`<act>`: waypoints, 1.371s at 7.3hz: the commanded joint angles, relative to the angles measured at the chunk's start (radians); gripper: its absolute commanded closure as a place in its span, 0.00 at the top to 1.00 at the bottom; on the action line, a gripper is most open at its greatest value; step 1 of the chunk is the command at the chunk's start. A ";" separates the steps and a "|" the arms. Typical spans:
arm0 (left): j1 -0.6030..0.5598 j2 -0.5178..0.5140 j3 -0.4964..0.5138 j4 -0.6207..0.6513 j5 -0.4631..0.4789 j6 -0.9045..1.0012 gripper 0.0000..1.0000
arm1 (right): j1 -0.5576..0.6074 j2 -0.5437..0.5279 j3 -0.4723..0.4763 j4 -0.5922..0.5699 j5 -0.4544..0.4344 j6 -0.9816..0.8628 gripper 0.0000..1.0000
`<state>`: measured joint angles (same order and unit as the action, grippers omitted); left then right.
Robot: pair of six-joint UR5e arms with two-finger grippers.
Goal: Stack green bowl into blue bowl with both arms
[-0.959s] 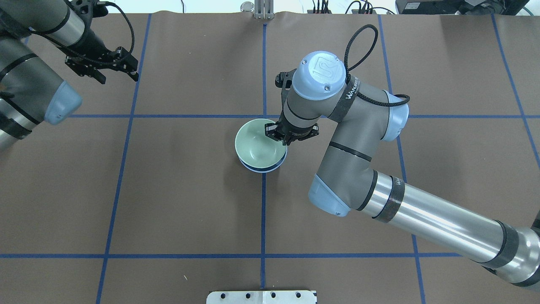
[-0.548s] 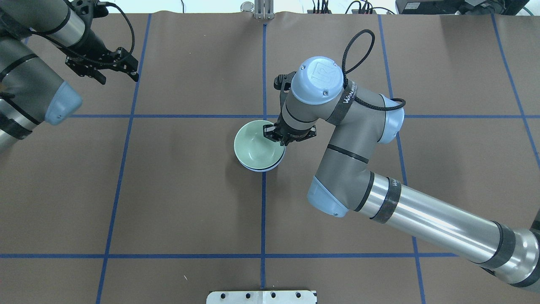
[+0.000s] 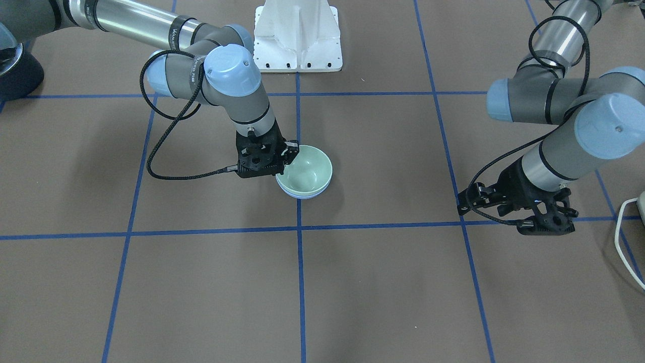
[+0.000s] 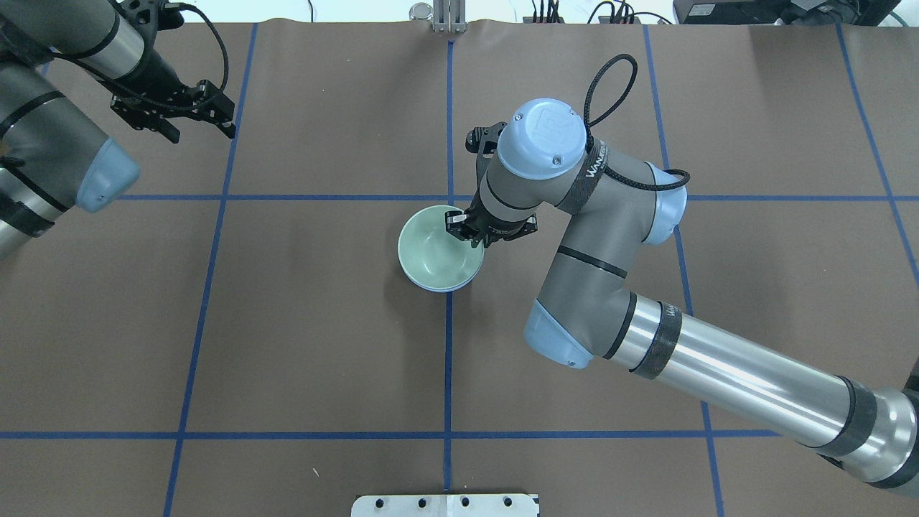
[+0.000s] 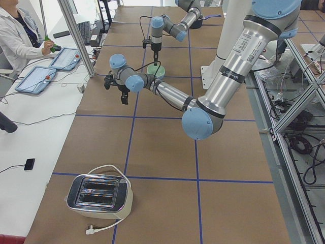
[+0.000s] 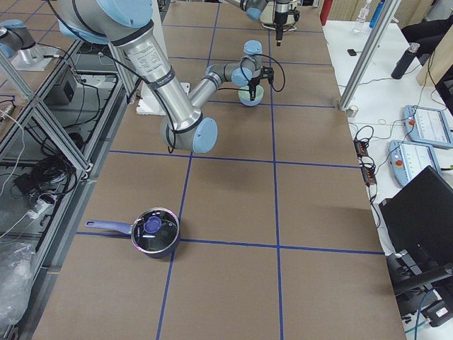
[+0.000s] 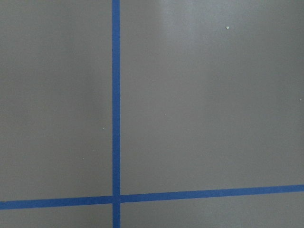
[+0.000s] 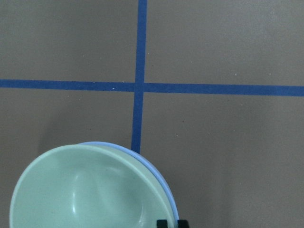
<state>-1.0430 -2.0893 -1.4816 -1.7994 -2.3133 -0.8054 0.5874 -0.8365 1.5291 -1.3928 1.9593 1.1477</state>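
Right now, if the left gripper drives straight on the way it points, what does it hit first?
The table. The left gripper points roughly down, and its wrist view shows only bare mat and blue tape. Height above it is unclear.

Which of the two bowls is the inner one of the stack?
The green bowl: it sits nested inside the blue bowl, which shows only as a thin rim beneath it.

- Blue bowl (image 8: 164,183): you get only a thin crescent of rim beside the fingers (image 8: 162,223). The green bowl (image 8: 90,190) sitting in it covers the rest.
- Right wrist view: the bottom edge cuts off the green bowl's near side and all but the tips of the right gripper (image 8: 172,223).
- Overhead: the arm's wrist covers much of that gripper.
- Side views: the bowls are too small to tell apart.
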 commanded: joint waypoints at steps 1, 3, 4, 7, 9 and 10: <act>0.000 0.000 0.003 0.000 0.000 0.000 0.98 | 0.002 -0.007 0.006 -0.002 0.006 -0.008 0.61; 0.000 0.000 0.003 0.000 0.000 0.000 0.98 | 0.003 -0.032 0.037 -0.003 0.006 -0.010 1.00; 0.000 0.000 0.003 0.000 0.000 0.000 0.98 | 0.018 -0.033 0.060 0.001 0.012 -0.006 1.00; -0.006 0.011 0.000 0.002 0.002 0.006 0.98 | 0.078 -0.085 0.175 0.005 0.036 -0.014 1.00; -0.066 0.046 0.000 0.012 -0.006 0.159 0.98 | 0.110 -0.148 0.252 0.003 0.044 -0.022 1.00; -0.107 0.076 0.000 0.014 -0.008 0.246 0.98 | 0.121 -0.159 0.255 0.005 0.047 -0.022 1.00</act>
<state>-1.1043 -2.0466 -1.4821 -1.7886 -2.3183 -0.6554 0.6926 -0.9755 1.7661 -1.3890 2.0019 1.1276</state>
